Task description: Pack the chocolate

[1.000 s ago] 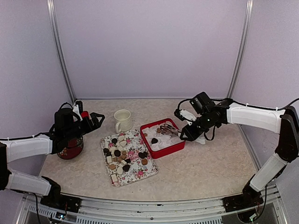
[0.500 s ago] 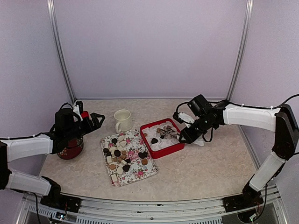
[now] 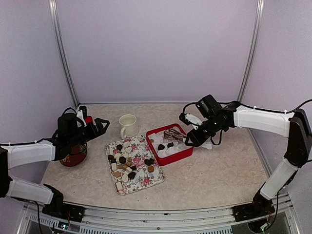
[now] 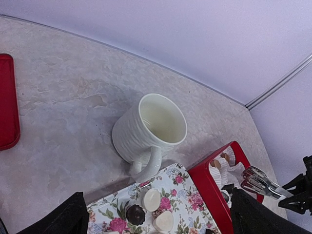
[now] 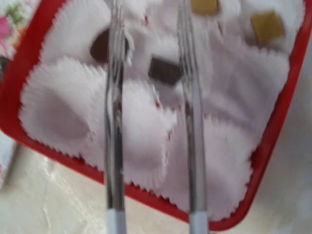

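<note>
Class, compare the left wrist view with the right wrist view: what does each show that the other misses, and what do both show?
Only the left wrist view shows the cream mug, upright and empty, and loose sweets on the floral tray. Only the right wrist view looks straight into the red box, showing a dark chocolate in its liner and several empty liners. Both show the red box, white liners and the metal tongs.

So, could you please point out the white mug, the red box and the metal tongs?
white mug (image 4: 129, 139): left wrist view, on its ribbed outer wall.
red box (image 3: 178, 157): top external view, on its near wall.
metal tongs (image 5: 115, 136): right wrist view, on one prong.
</note>
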Robot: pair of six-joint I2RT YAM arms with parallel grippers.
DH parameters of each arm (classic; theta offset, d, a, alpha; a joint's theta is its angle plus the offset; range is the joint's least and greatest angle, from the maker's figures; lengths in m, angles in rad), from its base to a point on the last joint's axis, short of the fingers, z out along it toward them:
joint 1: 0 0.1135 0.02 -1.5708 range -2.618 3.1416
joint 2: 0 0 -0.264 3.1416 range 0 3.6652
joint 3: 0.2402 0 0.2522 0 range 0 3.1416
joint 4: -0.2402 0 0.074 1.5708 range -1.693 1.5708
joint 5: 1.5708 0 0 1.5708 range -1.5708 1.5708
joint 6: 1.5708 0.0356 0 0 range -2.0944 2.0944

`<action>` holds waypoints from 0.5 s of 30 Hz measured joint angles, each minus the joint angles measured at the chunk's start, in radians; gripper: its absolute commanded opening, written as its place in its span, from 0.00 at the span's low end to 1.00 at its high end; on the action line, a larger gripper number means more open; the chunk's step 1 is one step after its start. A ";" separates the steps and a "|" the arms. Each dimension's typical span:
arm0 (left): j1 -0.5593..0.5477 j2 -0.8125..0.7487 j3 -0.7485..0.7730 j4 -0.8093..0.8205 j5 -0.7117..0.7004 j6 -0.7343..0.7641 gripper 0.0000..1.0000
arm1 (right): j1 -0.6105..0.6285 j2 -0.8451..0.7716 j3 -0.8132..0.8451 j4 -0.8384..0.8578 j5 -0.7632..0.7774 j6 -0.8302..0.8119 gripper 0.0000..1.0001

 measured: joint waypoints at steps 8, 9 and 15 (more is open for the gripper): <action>0.000 -0.004 0.000 0.000 0.000 0.000 0.99 | 0.088 -0.003 0.108 -0.009 -0.023 -0.044 0.38; 0.000 -0.007 0.000 -0.001 0.000 0.000 0.99 | 0.109 -0.003 0.116 -0.012 -0.025 -0.051 0.38; 0.000 -0.019 0.000 -0.001 0.000 0.000 0.99 | 0.224 0.005 0.135 -0.032 -0.051 -0.076 0.38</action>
